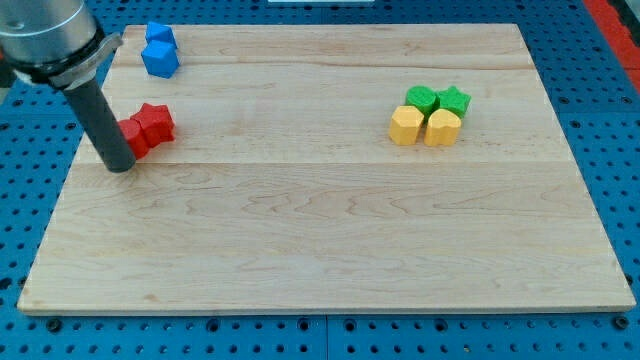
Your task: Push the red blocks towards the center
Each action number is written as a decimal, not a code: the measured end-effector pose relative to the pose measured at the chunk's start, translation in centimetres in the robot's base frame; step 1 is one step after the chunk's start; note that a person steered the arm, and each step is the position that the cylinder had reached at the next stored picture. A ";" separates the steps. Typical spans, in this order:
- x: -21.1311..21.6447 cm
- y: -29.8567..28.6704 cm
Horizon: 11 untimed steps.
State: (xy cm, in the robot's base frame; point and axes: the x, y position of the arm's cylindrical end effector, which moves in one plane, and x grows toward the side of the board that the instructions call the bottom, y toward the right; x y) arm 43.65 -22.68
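red blocks (147, 128) at board's (330, 230) 9 o'clock edge; my tip (119, 166) touches them at their 8 o'clock, so pushing toward 3 o'clock drives them centerward. no claw, just a rod.

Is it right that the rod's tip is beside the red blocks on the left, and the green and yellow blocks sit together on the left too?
Not quite. My tip is indeed beside the red blocks on the view's left, but the green blocks and yellow blocks sit together on the view's right, as the camera view shows.
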 end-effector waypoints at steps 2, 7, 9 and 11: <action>-4.8 1.3; -8.3 -5.8; -7.5 -0.4; -5.5 5.6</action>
State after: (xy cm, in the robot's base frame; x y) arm 38.14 -17.04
